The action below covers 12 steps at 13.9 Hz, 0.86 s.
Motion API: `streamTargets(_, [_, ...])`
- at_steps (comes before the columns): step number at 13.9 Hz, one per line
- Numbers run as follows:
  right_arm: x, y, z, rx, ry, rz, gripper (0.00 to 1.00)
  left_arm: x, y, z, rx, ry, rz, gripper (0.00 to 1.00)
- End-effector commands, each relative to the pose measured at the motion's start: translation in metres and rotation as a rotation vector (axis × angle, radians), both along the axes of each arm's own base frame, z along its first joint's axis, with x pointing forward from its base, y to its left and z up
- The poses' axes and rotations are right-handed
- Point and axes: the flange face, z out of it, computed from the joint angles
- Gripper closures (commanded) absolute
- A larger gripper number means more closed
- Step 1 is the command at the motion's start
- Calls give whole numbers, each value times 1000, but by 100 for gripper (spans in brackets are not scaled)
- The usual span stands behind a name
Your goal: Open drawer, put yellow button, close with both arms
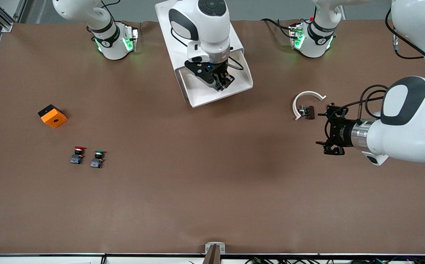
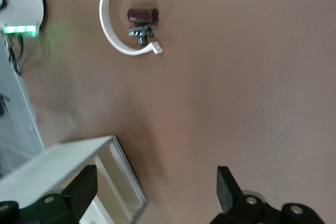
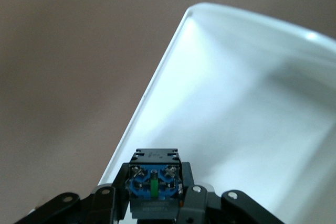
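The right gripper (image 1: 222,81) hangs over the open drawer (image 1: 241,85), its fingers closed on the button (image 3: 154,182). The front view shows the pulled-out white tray and only a small orange glint between the fingers. The right wrist view fills that in: the button's dark bluish base block, with two screws and a green strip, faces the camera between the fingers, and the tray's white floor and rounded rim lie below it. So the button's long axis runs along the fingers, base toward the wrist; the cap is hidden.

The left gripper (image 1: 332,132) hovers over the tabletop (image 1: 212,190) toward the left arm's end, fingers spread wide and holding nothing. Its wrist view shows both finger tips apart, the right one over bare brown surface and the left one in front of the white drawer, the white clip (image 2: 116,30) with a small brown part (image 2: 142,15) and a metal piece inside its curve, and a corner of the drawer's rim. In the front view the clip lies just beside this gripper.

Toward the right arm's end sit an orange box (image 1: 52,116), a red button (image 1: 77,154) and a green button (image 1: 97,158), the two buttons side by side and nearer the camera than the box
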Motion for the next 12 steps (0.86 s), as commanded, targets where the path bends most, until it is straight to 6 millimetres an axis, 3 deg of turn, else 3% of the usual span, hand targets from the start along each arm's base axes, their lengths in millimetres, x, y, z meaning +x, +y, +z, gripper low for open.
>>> streamTargets(1, [-3, 27, -10, -17, -29, -7, 100, -11, 27, 23, -39, -53, -131, 0])
streamTargets(3, [-11, 40, -21, -22, -25, -5, 100, -16, 47, 30, -107, -105, -328, 0])
streamTargets(5, [-14, 43, -22, -21, -25, -14, 100, -23, 50, 28, -141, -126, -486, 0])
streamTargets(9, [-21, 47, -20, -20, -22, -5, 100, -23, 46, 17, -161, -139, -561, 0])
streamTargets(11, [-16, 45, -17, -10, -14, -21, 1, -22, 31, 6, -186, -171, -624, 0])
streamTargets(12, [-16, 46, -16, -11, -19, -14, 0, -21, 23, 4, -203, -191, -664, 0])
